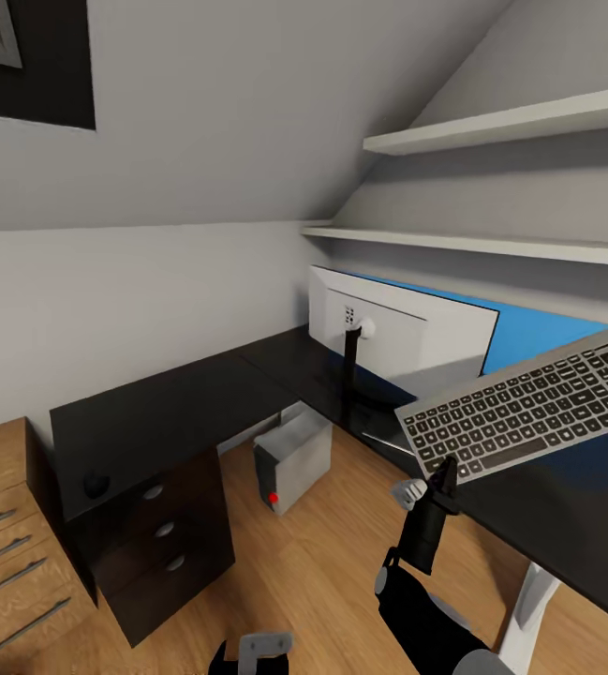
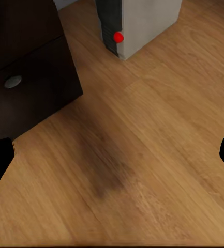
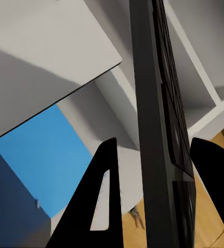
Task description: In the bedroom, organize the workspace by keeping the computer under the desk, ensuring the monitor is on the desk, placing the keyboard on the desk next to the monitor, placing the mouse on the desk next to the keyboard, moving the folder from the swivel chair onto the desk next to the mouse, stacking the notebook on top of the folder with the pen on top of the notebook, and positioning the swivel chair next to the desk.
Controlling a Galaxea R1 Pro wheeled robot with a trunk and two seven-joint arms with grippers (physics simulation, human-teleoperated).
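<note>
A grey keyboard (image 1: 538,398) with dark keys hangs tilted above the black desk (image 1: 182,403), in front of the blue panel behind the monitor. My right gripper (image 1: 446,478) is shut on its near edge. In the right wrist view the keyboard (image 3: 158,129) stands edge-on between the two fingers (image 3: 99,201). The white-backed monitor (image 1: 397,337) stands on the desk. Under the desk on the floor sits a grey computer (image 1: 292,459) with a red button, also in the left wrist view (image 2: 143,20). A black mouse (image 1: 96,486) lies on the desk's left part. My left gripper (image 2: 112,160) hangs open over the floor.
A black drawer unit (image 1: 158,553) stands under the desk's left part. A wooden chest of drawers (image 1: 4,553) is at the far left. Two white shelves (image 1: 510,127) run along the sloped wall above the desk. Bare wooden floor (image 1: 322,562) lies between me and the desk.
</note>
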